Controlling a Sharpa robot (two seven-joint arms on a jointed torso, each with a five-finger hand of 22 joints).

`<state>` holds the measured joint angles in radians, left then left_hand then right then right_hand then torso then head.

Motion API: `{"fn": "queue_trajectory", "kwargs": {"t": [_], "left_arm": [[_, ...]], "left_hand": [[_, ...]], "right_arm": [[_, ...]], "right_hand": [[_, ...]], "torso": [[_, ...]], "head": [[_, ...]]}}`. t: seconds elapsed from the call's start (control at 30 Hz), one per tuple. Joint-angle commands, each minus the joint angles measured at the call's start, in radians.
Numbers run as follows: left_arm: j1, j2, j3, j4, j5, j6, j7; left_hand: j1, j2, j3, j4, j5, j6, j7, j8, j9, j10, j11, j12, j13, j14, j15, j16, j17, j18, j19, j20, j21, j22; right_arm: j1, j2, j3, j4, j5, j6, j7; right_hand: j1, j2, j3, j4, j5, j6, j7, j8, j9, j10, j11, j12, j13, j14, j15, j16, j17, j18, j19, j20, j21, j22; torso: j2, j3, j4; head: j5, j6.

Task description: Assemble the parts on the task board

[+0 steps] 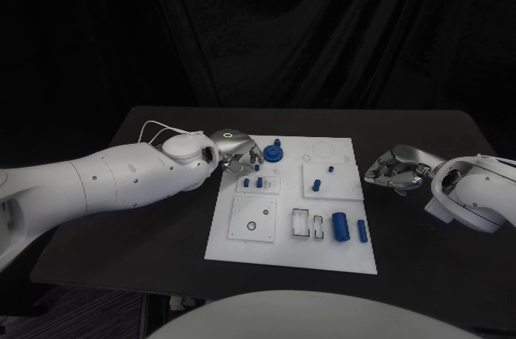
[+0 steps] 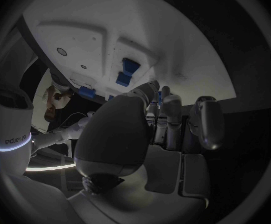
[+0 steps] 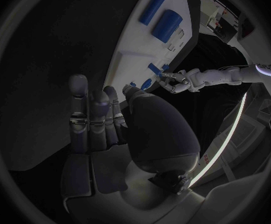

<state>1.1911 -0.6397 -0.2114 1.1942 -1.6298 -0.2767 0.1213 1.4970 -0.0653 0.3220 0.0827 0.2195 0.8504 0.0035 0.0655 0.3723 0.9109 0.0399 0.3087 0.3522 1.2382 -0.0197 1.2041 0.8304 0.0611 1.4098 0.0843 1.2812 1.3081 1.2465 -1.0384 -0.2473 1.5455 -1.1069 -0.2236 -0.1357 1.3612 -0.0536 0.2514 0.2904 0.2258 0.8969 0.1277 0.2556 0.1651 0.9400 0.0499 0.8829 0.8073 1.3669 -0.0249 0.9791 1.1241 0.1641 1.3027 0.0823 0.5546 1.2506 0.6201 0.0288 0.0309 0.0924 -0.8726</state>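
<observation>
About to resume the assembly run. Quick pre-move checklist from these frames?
1. Task board flat on the black table, square to the robot: ok.
2. Left hand at the board's far left corner, fingers beside the round blue part: ok.
3. Left hand's hold on any part: cannot tell, the fingers hide the contact.
4. Right hand off the board past its right edge, fingers loosely curled and holding nothing: ok.
5. Two blue cylinders lying in the near right tray area, untouched: ok.
</observation>
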Motion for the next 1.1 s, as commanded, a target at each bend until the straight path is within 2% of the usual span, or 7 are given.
{"fn": "queue_trajectory", "kwargs": {"t": [0.03,0.43,0.47,0.53,0.57,0.63,1.1], "left_arm": [[-0.002,-0.004,0.001,0.003,0.0,-0.051,-0.006],[-0.002,-0.027,0.001,0.012,0.0,-0.101,-0.005],[0.001,-0.126,0.001,0.057,0.019,-0.285,0.028],[0.003,-0.164,0.001,0.072,0.143,-0.351,0.122],[0.003,-0.178,0.001,0.078,0.205,-0.368,0.167],[0.004,-0.212,0.001,0.098,0.376,-0.384,0.279],[-0.009,-0.269,0.0,0.173,1.33,0.153,0.625]], "left_hand": [[0.0,-0.012,0.002,-0.006,0.0,-0.006,-0.002,0.001,-0.001,-0.007,0.0,0.002,0.0,-0.006,0.0,-0.004,-0.001,0.005,-0.01,0.001,-0.006,0.175],[0.0,-0.012,0.002,-0.006,0.0,-0.006,-0.002,0.001,-0.001,-0.007,0.0,0.002,0.0,-0.006,0.0,-0.004,-0.001,0.005,-0.01,0.001,-0.006,0.175],[0.0,-0.012,0.002,-0.006,0.0,-0.006,-0.002,0.001,-0.001,-0.007,0.0,0.002,0.0,-0.006,0.0,-0.004,-0.001,0.005,-0.01,0.001,-0.006,0.175],[0.001,-0.013,0.002,-0.007,0.0,-0.006,-0.003,0.002,-0.001,-0.008,0.0,0.002,0.0,-0.005,0.0,-0.003,0.001,0.005,-0.01,0.001,-0.006,0.175],[0.022,-0.047,0.101,0.0,0.025,0.027,0.018,0.019,0.003,-0.091,-0.011,-0.033,-0.013,-0.554,0.035,-0.388,-0.287,0.094,-0.603,0.009,-0.657,0.014],[0.018,-0.043,0.145,0.004,0.027,0.032,0.032,0.02,-0.001,-0.113,-0.009,-0.012,-0.002,-0.54,0.044,-0.49,-0.345,0.081,-0.748,0.006,-0.71,0.028],[0.018,-0.043,0.145,0.004,0.027,0.032,0.032,0.02,-0.001,-0.113,-0.009,-0.012,-0.002,-0.54,0.044,-0.49,-0.345,0.081,-0.748,0.006,-0.71,0.028]], "right_arm": [[-0.002,-0.002,0.0,0.002,-0.005,0.005,-0.006],[-0.002,-0.008,0.0,0.007,-0.005,-0.007,0.0],[0.028,-0.04,0.001,0.042,-0.005,-0.055,0.013],[0.059,-0.046,0.001,0.062,-0.005,-0.071,0.013],[0.071,-0.047,0.001,0.071,-0.005,-0.078,0.013],[0.1,-0.045,0.001,0.092,-0.006,-0.1,0.016],[0.157,0.032,0.001,0.084,-0.29,-0.112,-0.022]], "right_hand": [[-0.01,0.0,-0.009,0.0,-0.019,0.007,-0.001,0.003,0.0,0.005,-0.001,0.005,0.002,0.0,0.007,0.002,-0.001,-0.003,0.002,0.004,-0.005,0.002],[-0.011,0.0,-0.01,-0.001,-0.021,0.007,-0.001,0.003,0.0,0.005,-0.001,0.005,0.001,0.001,0.007,0.002,-0.001,-0.003,0.002,0.005,-0.005,0.002],[-0.011,0.0,-0.01,-0.001,-0.021,0.007,-0.001,0.003,0.0,0.005,-0.001,0.005,0.001,0.001,0.007,0.002,-0.001,-0.003,0.002,0.005,-0.005,0.002],[-0.011,0.0,-0.01,-0.001,-0.021,0.007,-0.001,0.003,0.0,0.005,-0.001,0.005,0.001,0.001,0.007,0.002,-0.001,-0.003,0.002,0.005,-0.005,0.002],[0.035,-0.014,0.005,-0.032,0.044,0.018,0.0,0.01,0.003,-0.037,0.002,-0.018,-0.009,-0.012,0.006,-0.019,-0.016,0.003,-0.01,0.002,-0.039,-0.008],[0.041,-0.018,0.006,-0.032,0.056,0.018,0.002,0.01,0.002,-0.043,0.004,-0.019,-0.01,-0.016,0.009,-0.023,-0.019,0.002,-0.014,0.005,-0.048,-0.01],[0.046,-0.02,0.007,-0.032,0.063,0.019,0.003,0.011,0.003,-0.048,0.005,-0.021,-0.01,-0.02,0.011,-0.028,-0.023,0.003,-0.018,0.006,-0.06,-0.013]], "torso": [[0.0,-0.0001,-0.0009],[0.001,-0.0005,-0.0001],[0.0,0.0006,-0.0043],[0.001,-0.0002,-0.003],[0.001,0.0003,-0.0029],[0.003,0.0012,-0.0027],[0.019,-0.0315,0.0379]], "head": [[-0.001,0.0],[-0.003,0.0],[0.002,0.0],[0.004,0.0],[0.007,0.0],[0.005,0.0],[-0.107,0.0]]}}
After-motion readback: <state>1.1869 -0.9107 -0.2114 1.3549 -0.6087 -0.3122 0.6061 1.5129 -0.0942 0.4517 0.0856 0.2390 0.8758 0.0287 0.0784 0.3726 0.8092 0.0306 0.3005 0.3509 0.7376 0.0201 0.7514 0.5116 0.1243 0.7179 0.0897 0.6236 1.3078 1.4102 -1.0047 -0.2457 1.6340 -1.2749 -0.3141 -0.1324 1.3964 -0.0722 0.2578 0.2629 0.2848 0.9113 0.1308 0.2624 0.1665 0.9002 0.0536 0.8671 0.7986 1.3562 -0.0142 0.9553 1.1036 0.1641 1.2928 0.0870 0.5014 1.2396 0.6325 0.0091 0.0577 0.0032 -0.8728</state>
